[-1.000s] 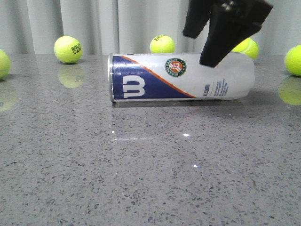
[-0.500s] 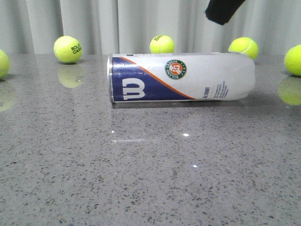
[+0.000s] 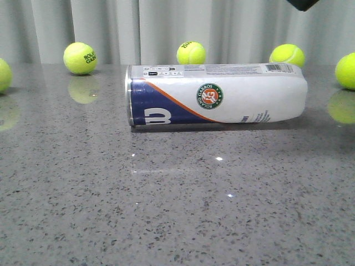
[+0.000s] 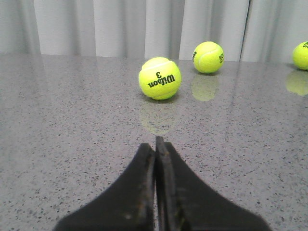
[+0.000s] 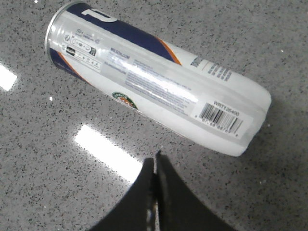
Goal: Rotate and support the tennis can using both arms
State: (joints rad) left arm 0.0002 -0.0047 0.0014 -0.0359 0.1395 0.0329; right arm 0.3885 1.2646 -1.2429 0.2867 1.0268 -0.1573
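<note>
The tennis can (image 3: 216,95) lies on its side on the grey table, silver rim at the left, navy "W" section low, Roland Garros badge (image 3: 211,95) facing front. It also shows in the right wrist view (image 5: 154,79), barcode side up. My right gripper (image 5: 155,161) is shut and empty, raised above the table and apart from the can; only a black tip (image 3: 302,4) shows at the top of the front view. My left gripper (image 4: 155,144) is shut and empty, low over the table, facing a tennis ball (image 4: 160,78). The can is out of the left wrist view.
Tennis balls stand along the back by the curtain: one far left (image 3: 80,57), one behind the can (image 3: 191,52), one at the right (image 3: 287,55), one at the right edge (image 3: 346,71). The left wrist view shows three balls (image 4: 208,57) (image 4: 301,55).
My right gripper has lifted off the can and up out of the front view. The can has rolled toward the front: the badge and "W" sit lower and a printed label strip now shows on top.
</note>
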